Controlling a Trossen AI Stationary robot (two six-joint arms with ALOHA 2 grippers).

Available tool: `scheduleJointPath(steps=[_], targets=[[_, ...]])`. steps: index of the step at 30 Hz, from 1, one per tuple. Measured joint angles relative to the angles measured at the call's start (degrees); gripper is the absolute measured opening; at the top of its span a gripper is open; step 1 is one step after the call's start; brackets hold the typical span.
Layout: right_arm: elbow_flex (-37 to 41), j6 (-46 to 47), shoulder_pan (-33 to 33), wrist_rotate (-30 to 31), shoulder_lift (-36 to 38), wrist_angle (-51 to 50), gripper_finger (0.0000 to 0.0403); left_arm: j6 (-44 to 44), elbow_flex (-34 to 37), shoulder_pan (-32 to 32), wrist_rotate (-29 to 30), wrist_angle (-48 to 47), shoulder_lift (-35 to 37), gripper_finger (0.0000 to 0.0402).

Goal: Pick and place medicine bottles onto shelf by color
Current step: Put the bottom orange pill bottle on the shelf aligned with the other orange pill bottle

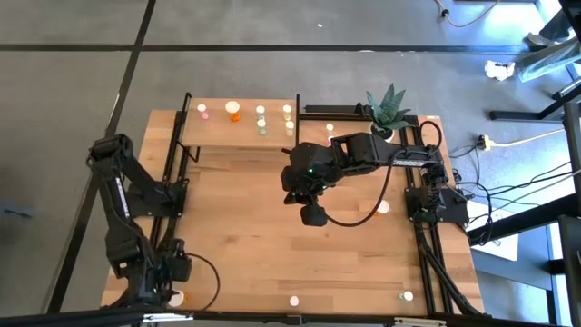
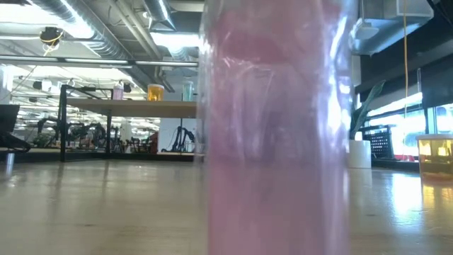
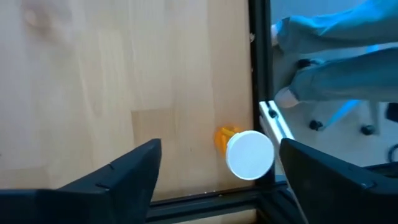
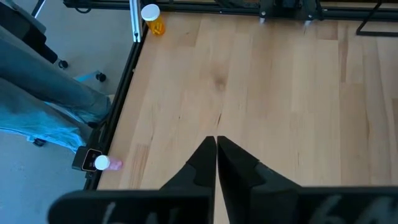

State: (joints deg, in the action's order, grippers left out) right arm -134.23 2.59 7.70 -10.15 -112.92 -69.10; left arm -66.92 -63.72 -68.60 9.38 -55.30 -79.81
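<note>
At the table's near left corner an orange medicine bottle (image 3: 245,152) with a white cap stands on the wood (image 1: 177,297). My left gripper (image 3: 219,148) hangs open above it, one finger on each side, touching nothing. Over the table's middle my right gripper (image 4: 216,146) is shut and empty (image 1: 313,215). The shelf (image 1: 241,125) stands at the far left with pink, orange, green and yellowish bottles (image 1: 261,118) in a row on it. A pink bottle (image 2: 276,142) stands right before the low camera, at the near edge (image 1: 294,301).
More loose bottles stand near the right edge (image 1: 382,207), at the near right corner (image 1: 408,295) and at the far side (image 1: 329,129). A potted plant (image 1: 388,113) stands at the far right. Black frame rails (image 3: 258,62) line the table's edges; a person's legs (image 3: 329,56) are just beyond.
</note>
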Motion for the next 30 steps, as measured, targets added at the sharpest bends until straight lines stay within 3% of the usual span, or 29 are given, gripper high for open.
scheduleJointPath(steps=[16, 30], targets=[[0.0, -0.02, -0.02, 0.02, 0.0, 0.07, 0.002, -4.94, 0.0, -2.11, -3.38, 9.52, -8.91, 0.0336], [0.0, -0.04, -0.01, 0.02, 0.0, 0.37, 0.002, -11.8, 0.0, -2.59, -7.44, 9.57, -11.85, 0.0336]])
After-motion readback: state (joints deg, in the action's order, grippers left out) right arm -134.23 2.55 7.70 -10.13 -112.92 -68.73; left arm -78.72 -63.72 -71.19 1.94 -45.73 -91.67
